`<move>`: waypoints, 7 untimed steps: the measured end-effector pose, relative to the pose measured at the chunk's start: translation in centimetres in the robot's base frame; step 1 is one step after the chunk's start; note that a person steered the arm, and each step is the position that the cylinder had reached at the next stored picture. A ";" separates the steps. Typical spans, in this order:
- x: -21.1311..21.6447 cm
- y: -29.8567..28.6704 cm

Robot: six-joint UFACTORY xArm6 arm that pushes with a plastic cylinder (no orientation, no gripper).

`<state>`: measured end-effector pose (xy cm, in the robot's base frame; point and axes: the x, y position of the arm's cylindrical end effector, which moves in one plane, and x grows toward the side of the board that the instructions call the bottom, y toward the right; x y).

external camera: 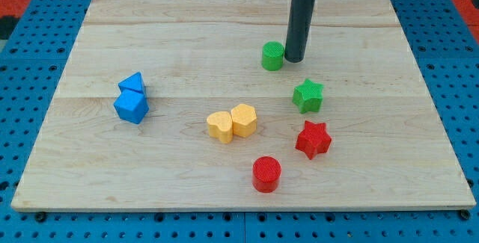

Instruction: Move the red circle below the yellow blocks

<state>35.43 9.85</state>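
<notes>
The red circle [266,173] sits near the view's bottom, below and to the right of two touching yellow blocks: a heart-like one [221,126] and a hexagon [244,120]. My tip [293,59] is near the view's top, just right of the green circle [272,56], far from the red circle. A red star [313,139] lies to the upper right of the red circle.
A green star [308,96] lies above the red star. Two touching blue blocks, a triangle [132,84] and a cube-like one [132,107], sit at the view's left. The wooden board [90,161] rests on a blue pegboard.
</notes>
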 end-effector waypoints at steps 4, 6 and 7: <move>19.1 19.9; 26.3 16.1; 26.4 9.7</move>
<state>61.88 19.60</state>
